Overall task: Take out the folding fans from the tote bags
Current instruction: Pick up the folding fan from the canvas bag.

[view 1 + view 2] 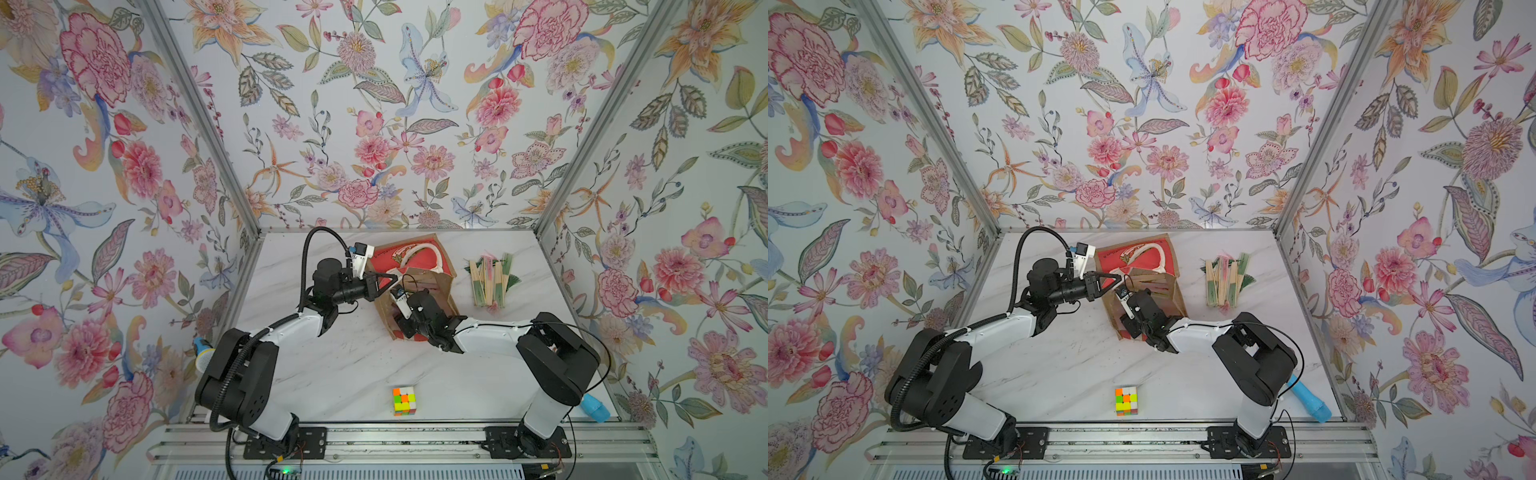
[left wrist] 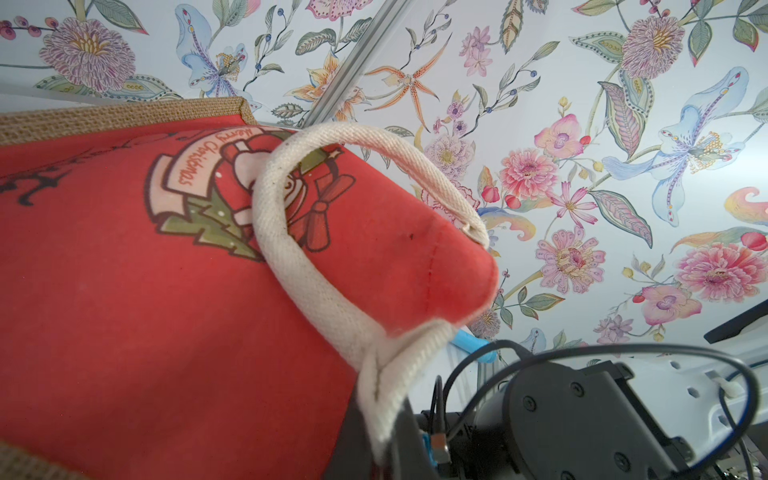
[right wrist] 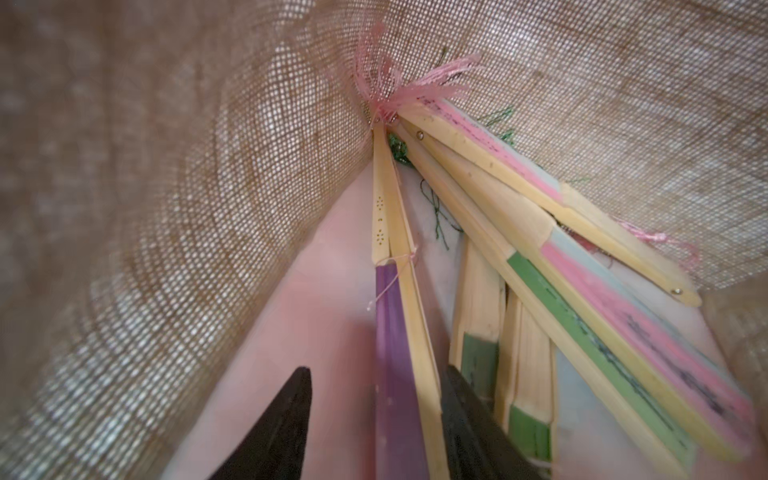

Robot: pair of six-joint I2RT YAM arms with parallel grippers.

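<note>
The tote bag [image 1: 415,257] [image 1: 1138,253] lies on its side at the back of the table, red panel up. My left gripper [image 1: 392,279] [image 2: 386,449] is shut on its white rope handle [image 2: 291,249] and holds the mouth up. My right gripper [image 3: 378,370] is deep inside the bag and open. A purple folding fan [image 3: 395,324] lies between its fingers, against one finger and apart from the other. Several more folding fans [image 3: 582,291] with green and pink pleats lie beside it. A pile of folding fans [image 1: 490,278] [image 1: 1225,278] rests on the table right of the bag.
A colour cube [image 1: 404,400] [image 1: 1126,400] sits near the front edge. A light-blue tube [image 1: 1310,397] lies at the front right corner behind the right arm's base. A blue and pale object [image 1: 203,353] lies by the left wall. Floral walls close three sides.
</note>
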